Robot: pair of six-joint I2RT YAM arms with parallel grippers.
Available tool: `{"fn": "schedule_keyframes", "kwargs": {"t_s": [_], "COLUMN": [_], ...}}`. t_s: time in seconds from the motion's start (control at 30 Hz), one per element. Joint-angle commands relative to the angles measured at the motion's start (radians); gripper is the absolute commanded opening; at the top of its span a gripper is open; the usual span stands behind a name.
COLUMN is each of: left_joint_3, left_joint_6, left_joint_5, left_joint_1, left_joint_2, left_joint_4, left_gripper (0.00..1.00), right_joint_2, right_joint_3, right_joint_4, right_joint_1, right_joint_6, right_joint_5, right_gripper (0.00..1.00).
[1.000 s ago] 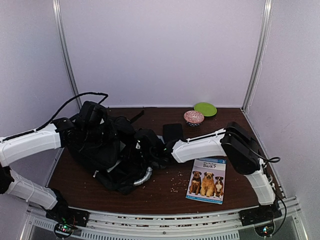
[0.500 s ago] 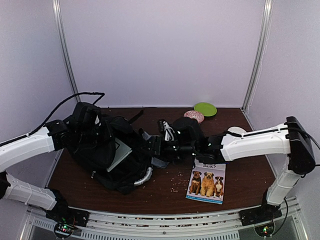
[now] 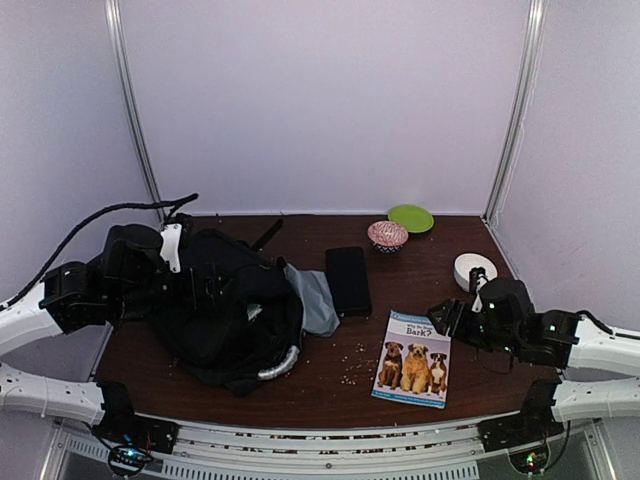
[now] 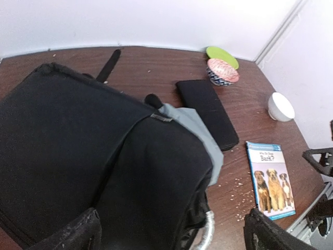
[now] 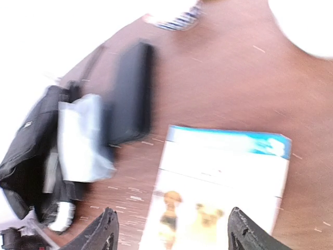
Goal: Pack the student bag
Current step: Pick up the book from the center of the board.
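The student bag (image 3: 222, 312) lies slumped on the left half of the table, black, with its silvery-grey handle (image 3: 281, 361) at the near end. In the left wrist view the bag (image 4: 78, 146) fills the lower left of the frame. My left gripper (image 4: 174, 237) hangs above it, wide open and empty; from above, the left gripper (image 3: 150, 265) sits at the bag's far left edge. My right gripper (image 5: 174, 234) is open with nothing between its fingers, just above the dog book (image 5: 223, 177). In the top view the right gripper (image 3: 447, 318) is right of the book (image 3: 413, 357).
A grey pouch (image 3: 316, 300) rests against the bag's right side, beside a flat black case (image 3: 348, 280). At the back stand a pink patterned bowl (image 3: 387, 235) and a green plate (image 3: 411, 217). A white bowl (image 3: 474, 271) sits far right. Crumbs are scattered by the book.
My left gripper has opened, let go of the bag and drawn back left. The right arm has pulled away from the bag to the table's right side, jaws wider. The bag has settled.
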Motion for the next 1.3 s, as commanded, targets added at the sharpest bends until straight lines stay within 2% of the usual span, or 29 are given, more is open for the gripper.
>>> {"fn": "schedule_keyframes", "kwargs": {"t_s": [0.0,0.1,0.2,0.37,0.5,0.73,1.07,1.27], "left_joint_3": [0.118,0.199,0.259,0.404,0.512,0.638,0.742,0.827], "left_joint_6": [0.03,0.056,0.093,0.142,0.175,0.196,0.223,0.223], "left_joint_5": [-0.141,-0.139,-0.031,0.215,0.31,0.431,0.44,0.454], "left_joint_1": [-0.142,-0.214,-0.225,-0.246,-0.266,-0.266,-0.266,-0.266], "left_joint_2": [0.081,0.195,0.346,0.576,0.72,0.947,1.168,1.295], "left_joint_4": [-0.035,-0.012,0.073,0.159,0.176,0.205,0.197,0.174], "left_gripper": [0.98,0.98,0.97,0.9,0.85,0.68,0.59,0.55], "right_joint_2": [-0.087,-0.124,-0.118,-0.051,0.001,0.126,0.195,0.203], "right_joint_3": [-0.12,-0.193,-0.237,-0.278,-0.3,-0.308,-0.345,-0.362], "right_joint_4": [-0.126,-0.092,-0.052,0.023,0.107,0.235,0.315,0.334], "right_joint_1": [-0.069,-0.117,-0.151,-0.192,-0.209,-0.217,-0.208,-0.186], "right_joint_6": [0.09,0.121,0.137,0.149,0.153,0.184,0.236,0.27], "right_joint_5": [0.043,0.012,-0.016,-0.068,-0.097,-0.175,-0.253,-0.261], "right_gripper": [0.72,0.72,0.72,0.71,0.7,0.65,0.57,0.48]}}
